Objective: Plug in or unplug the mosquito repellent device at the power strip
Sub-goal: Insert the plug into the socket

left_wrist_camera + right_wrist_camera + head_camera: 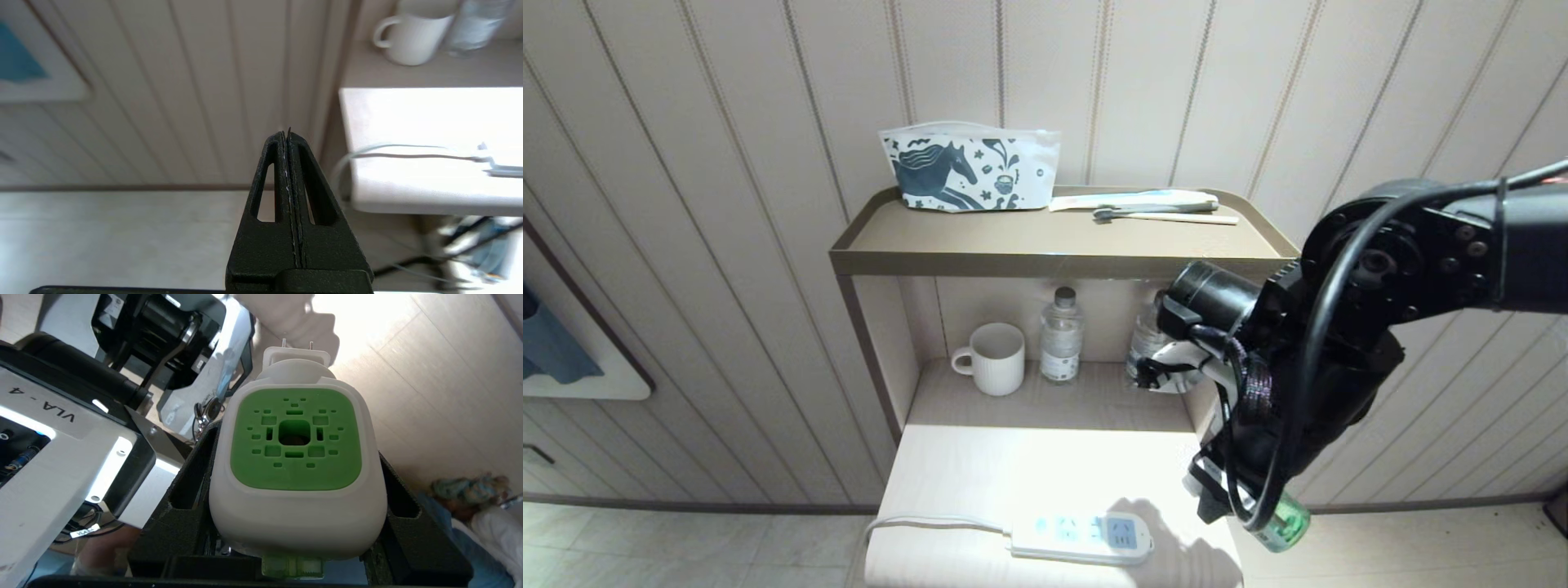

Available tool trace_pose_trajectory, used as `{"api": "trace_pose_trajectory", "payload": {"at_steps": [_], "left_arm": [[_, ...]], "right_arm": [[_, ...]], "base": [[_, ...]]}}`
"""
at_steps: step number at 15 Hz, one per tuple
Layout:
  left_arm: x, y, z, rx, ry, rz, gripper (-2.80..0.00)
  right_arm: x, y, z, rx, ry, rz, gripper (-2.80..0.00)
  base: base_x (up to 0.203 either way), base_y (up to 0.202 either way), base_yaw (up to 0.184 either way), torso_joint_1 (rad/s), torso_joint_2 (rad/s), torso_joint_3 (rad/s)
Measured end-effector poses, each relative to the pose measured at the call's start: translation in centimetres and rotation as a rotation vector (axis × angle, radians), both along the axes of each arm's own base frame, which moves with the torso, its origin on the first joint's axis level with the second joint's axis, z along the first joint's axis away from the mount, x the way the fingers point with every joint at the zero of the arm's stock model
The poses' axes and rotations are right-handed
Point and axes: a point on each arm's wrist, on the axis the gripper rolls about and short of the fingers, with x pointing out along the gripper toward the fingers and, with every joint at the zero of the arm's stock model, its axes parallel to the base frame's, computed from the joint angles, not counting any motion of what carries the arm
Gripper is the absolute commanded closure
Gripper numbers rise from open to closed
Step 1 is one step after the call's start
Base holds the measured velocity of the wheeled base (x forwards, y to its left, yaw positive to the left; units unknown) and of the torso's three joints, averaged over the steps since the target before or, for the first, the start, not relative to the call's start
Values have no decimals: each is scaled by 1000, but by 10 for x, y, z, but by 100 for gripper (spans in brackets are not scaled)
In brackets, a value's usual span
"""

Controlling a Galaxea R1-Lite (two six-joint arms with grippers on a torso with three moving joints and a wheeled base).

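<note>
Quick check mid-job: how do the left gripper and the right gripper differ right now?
The left gripper has its black fingers pressed together with nothing between them; the right gripper is clamped on the white, green-faced mosquito repellent device.
The left gripper is beside the bright tabletop, short of the grey-white cord; the right gripper hangs off the table's right edge, past the white power strip.
Both have black fingers.

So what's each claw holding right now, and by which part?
The right claw grips the mosquito repellent device by the sides of its white head, prongs pointing away. The left claw is shut and holds nothing.
</note>
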Motion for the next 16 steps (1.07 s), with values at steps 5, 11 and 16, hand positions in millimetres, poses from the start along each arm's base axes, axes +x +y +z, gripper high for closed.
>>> {"api": "trace_pose_trajectory", "payload": {"at_steps": [5,11,16], "left_arm": [[0,0,0,5,-7,-4,0],[0,-2,2,-84,-18,-95,0],[-1,-6,0,-72,10,-271,0]], "right_arm": [[0,13,-14,40,81,-78,0],[-13,22,-7,60,73,-101,0],[-25,19,1,78,64,-131,0]], "base": [[0,0,0,0,0,0],[0,0,0,0,0,0],[0,0,0,0,0,0]]}}
